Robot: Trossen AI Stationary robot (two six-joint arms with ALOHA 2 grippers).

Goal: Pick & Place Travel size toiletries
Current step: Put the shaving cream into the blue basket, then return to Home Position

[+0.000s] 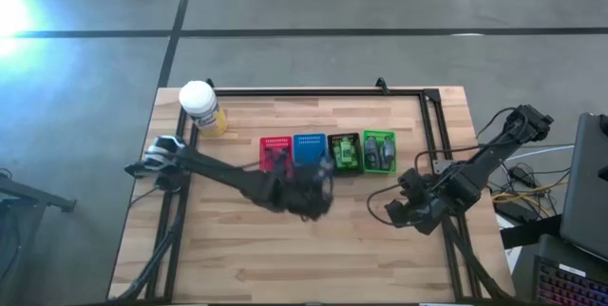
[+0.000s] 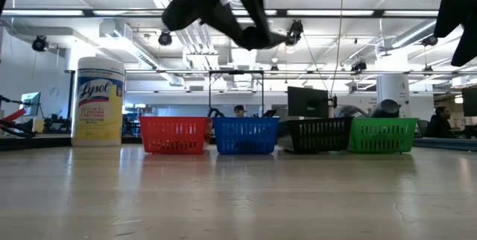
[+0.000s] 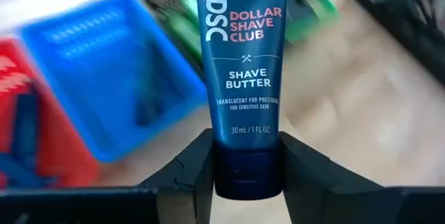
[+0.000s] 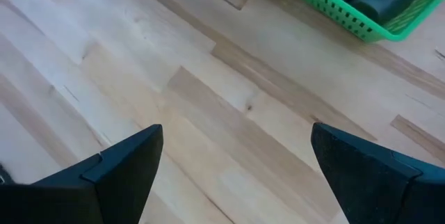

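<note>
My left gripper [image 1: 309, 190] [image 2: 250, 24] hangs high above the table, just near of the blue basket [image 1: 310, 147], and is shut on a dark blue tube [image 3: 243, 57] printed "Dollar Shave Club Shave Butter". In the low view it shows well above the baskets. My right gripper [image 4: 236, 147] is open over bare wood at the table's right [image 1: 399, 209], near of the green basket [image 4: 348, 5]. Green tubes lie in the black basket [image 1: 344, 152] and grey ones in the green basket [image 1: 379, 150]. Thin bluish items lie in the red basket [image 3: 24, 133]. My left gripper pinches the tube by its dark cap end [image 3: 247, 172], one finger [image 3: 191, 165] on either side. The tube's body stands straight out beyond the fingertips with the printed face toward the wrist camera. It is lifted clear of the table and the baskets.
Four small baskets stand in a row at mid table: red [image 2: 174, 134], blue [image 2: 246, 134], black [image 2: 317, 134], green [image 2: 384, 134]. A large yellow jar with a white cap [image 1: 199, 106] stands at the far left corner. Bare wood [image 1: 285, 249] lies near of the baskets.
</note>
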